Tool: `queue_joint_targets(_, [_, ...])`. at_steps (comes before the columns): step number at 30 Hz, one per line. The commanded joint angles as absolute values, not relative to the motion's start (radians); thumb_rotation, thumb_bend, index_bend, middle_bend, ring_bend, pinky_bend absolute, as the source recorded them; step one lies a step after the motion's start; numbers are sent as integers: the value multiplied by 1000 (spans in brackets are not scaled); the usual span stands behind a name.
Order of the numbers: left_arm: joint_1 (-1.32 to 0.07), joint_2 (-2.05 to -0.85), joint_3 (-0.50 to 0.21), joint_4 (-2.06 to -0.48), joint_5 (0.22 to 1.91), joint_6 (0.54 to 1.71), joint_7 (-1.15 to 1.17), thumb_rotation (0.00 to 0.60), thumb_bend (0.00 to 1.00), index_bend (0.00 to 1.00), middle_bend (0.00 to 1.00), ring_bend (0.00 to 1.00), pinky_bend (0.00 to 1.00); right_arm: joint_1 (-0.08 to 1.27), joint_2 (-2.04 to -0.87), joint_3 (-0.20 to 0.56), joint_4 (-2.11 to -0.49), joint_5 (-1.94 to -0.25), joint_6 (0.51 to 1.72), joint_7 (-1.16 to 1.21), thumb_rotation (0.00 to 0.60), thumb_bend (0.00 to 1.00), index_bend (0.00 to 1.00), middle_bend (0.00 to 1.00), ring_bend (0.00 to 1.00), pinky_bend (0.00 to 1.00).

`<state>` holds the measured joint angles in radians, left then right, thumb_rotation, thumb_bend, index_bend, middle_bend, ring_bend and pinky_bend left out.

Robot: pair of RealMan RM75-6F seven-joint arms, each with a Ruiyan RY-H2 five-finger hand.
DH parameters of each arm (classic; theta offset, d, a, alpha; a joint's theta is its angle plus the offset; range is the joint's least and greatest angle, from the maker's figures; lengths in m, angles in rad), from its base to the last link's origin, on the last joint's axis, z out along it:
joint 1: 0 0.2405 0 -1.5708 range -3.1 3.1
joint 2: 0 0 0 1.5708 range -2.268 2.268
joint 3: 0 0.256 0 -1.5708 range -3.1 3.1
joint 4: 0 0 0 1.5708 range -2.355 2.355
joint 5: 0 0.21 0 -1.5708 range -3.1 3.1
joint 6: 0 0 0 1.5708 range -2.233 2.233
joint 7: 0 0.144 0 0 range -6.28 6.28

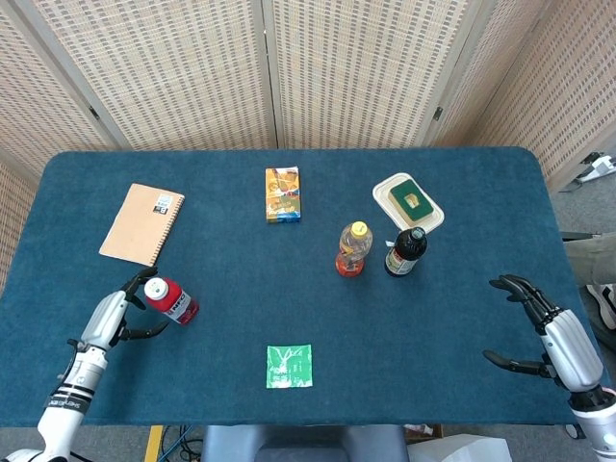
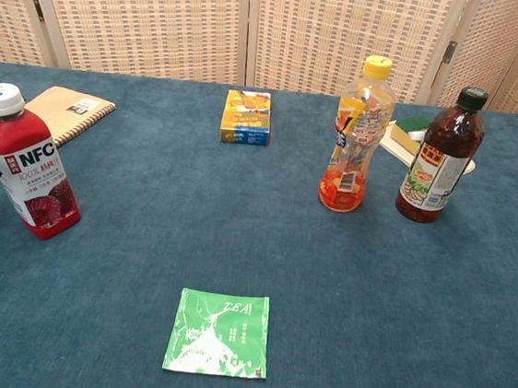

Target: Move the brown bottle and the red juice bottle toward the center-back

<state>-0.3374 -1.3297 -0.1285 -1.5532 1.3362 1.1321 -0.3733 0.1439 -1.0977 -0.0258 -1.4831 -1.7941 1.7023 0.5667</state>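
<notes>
The red juice bottle is seen upright at the front-left of the worktop, its long axis vertical and its white cap uppermost; in the chest view it stands at the far left edge of the frame. Just to its left, the left hand is placed with fingers spread on either side of the bottle, fingertips close to the body, but no firm contact can be made out, so the hand is judged to be open and empty. The bottle therefore lies immediately to the right of that hand, and the target at the centre-back lies away and to the right from there. The brown bottle is found upright right of centre, just beside an orange bottle with a yellow cap and in front of a white tray. The right hand is held open and empty near the front-right edge, well apart from the brown bottle, yet nearer to it than the left hand is.
</notes>
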Motion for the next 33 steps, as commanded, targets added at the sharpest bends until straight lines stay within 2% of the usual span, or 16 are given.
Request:
queue_joint_targets(1, [-347,-1349,-137,-1533,1322,1120,-381,600,167,118,126,161,400,144,-1099,-26,-1480,-1793,1702,571,600,35,28,195,105,333])
queue_joint_targets(10, [-366,-1382,-146,-1485,1290,1085,-395,600,167,132,127,169,401,147,-1104,-26,-1475,-1792,1697,577,600,34,29,195,105,332])
queue_joint_targets(15, [-366,-1390,-148,-1478,1279,1077,-407,600,167,162,219,232,401,148,-1108,-24,-1472,-1788,1696,581,600,35,39,201,105,332])
queue_joint_targets(20, [-371,-1391,-152,-1486,1270,1062,-421,600,167,177,224,242,401,149,-1110,-23,-1470,-1787,1695,582,600,35,40,202,105,332])
queue_joint_targets(24, [-373,-1402,-160,-1482,1260,1067,-413,600,167,269,266,327,414,148,-1110,-23,-1469,-1785,1696,584,600,35,40,202,105,333])
queue_joint_targets(30, [-370,-1429,-176,-1471,1236,1091,-390,600,167,424,432,466,529,148,-1110,-21,-1466,-1782,1697,587,600,35,51,205,105,333])
queue_joint_targets(33, [-369,-1436,-181,-1468,1234,1099,-388,600,167,466,473,500,554,148,-1111,-21,-1465,-1781,1697,588,600,35,51,206,104,333])
